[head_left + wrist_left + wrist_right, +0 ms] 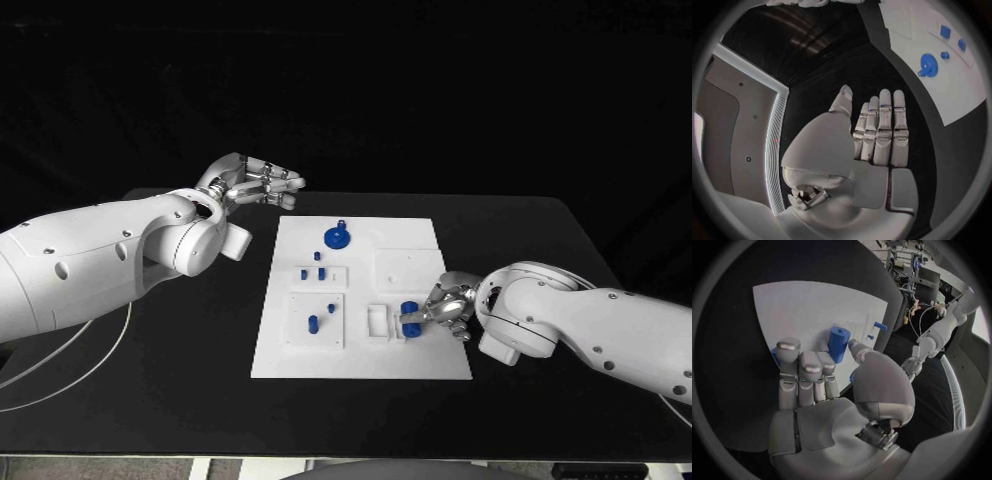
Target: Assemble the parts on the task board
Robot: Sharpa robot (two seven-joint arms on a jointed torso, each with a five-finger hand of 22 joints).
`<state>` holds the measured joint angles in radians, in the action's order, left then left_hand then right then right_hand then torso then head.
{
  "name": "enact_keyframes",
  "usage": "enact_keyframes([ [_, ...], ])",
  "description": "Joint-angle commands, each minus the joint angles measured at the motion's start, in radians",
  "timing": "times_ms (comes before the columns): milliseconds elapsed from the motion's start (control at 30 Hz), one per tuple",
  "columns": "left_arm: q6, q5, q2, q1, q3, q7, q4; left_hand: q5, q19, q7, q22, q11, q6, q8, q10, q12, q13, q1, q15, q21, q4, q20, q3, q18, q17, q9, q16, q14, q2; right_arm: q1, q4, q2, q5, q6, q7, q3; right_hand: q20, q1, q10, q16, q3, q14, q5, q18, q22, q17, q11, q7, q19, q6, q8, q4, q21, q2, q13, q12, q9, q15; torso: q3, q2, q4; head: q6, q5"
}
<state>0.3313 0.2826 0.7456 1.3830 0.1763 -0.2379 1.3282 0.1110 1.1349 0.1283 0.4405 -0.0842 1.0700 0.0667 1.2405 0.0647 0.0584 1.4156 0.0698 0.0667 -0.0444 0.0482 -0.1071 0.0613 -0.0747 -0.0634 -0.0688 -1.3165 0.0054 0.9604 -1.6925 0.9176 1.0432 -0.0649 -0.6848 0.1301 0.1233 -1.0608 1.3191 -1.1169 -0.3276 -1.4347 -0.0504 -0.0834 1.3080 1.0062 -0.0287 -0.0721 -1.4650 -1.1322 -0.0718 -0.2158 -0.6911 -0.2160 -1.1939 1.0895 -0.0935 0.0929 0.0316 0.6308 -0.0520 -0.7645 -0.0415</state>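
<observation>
The white task board (418, 362) lies in the middle of the table. My right hand (449, 304) is over its near right part and pinches a blue cylinder (408, 322) between thumb and fingers, just above the board; the right wrist view shows the cylinder (838, 341) tilted against the thumb. A round blue part with a small handle (336, 236) lies at the board's far side. Small blue pegs (313, 323) stand in the left blocks. My left hand (255, 184) hovers off the board's far left corner, fingers straight and empty (879, 130).
A raised white bracket (378, 322) sits right beside the held cylinder. A square white plate (405, 268) lies behind my right hand. White cables (58, 370) trail over the table's left side. The table's edge runs close behind the board.
</observation>
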Motion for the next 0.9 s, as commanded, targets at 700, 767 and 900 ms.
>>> enact_keyframes([
  [700, -0.025, -0.007, 0.002, 0.001, -0.001, -0.008, 0.012, 0.006, 0.019, -0.003, -0.057, -0.006, -0.004, 0.000, -0.009, -0.001, 0.000, -0.001, -0.002, 0.006, 0.007, 0.001, -0.005, -0.008, 0.000, -0.001, 0.004, 0.005, 0.012, -0.013, 0.023, -0.021, -0.020, -0.107, -0.005, -0.034, 0.001, -0.017, 0.018, 0.024, -0.157, -0.013, 0.002, 0.018, 0.047, 0.011, -0.015, 0.030, -0.052, -0.091, 0.004, 0.196, 0.009, 0.080, -0.012, -0.025, -0.001, 0.008, -0.0018, 0.000, 0.0026, -0.006, 0.020],
  [767, -0.027, -0.007, 0.003, 0.001, -0.001, -0.008, 0.012, 0.006, 0.019, -0.003, -0.057, -0.006, -0.004, 0.000, -0.009, -0.001, 0.000, -0.001, -0.002, 0.006, 0.007, 0.001, -0.005, -0.008, 0.000, -0.001, 0.004, 0.005, 0.012, -0.013, 0.006, -0.013, -0.032, -0.124, 0.001, -0.033, 0.001, -0.011, 0.021, 0.026, -0.155, -0.013, 0.001, 0.019, 0.049, 0.011, -0.018, 0.035, -0.052, -0.105, 0.005, 0.199, 0.007, 0.082, -0.012, -0.026, -0.003, 0.009, -0.0018, 0.000, 0.0031, -0.007, 0.021],
  [900, -0.029, -0.007, 0.003, 0.001, -0.001, -0.006, 0.012, 0.007, 0.020, -0.002, -0.059, -0.006, -0.004, -0.001, -0.010, -0.001, 0.001, -0.003, -0.002, 0.006, 0.006, 0.001, -0.006, -0.008, 0.000, -0.001, 0.004, 0.004, 0.012, -0.012, -0.022, -0.002, -0.043, -0.137, 0.008, -0.026, 0.003, -0.002, 0.026, 0.026, -0.150, -0.014, 0.001, 0.021, 0.050, 0.012, -0.020, 0.038, -0.052, -0.114, 0.007, 0.200, 0.006, 0.086, -0.012, -0.028, -0.004, 0.010, -0.0014, 0.000, 0.0026, -0.007, 0.021],
])
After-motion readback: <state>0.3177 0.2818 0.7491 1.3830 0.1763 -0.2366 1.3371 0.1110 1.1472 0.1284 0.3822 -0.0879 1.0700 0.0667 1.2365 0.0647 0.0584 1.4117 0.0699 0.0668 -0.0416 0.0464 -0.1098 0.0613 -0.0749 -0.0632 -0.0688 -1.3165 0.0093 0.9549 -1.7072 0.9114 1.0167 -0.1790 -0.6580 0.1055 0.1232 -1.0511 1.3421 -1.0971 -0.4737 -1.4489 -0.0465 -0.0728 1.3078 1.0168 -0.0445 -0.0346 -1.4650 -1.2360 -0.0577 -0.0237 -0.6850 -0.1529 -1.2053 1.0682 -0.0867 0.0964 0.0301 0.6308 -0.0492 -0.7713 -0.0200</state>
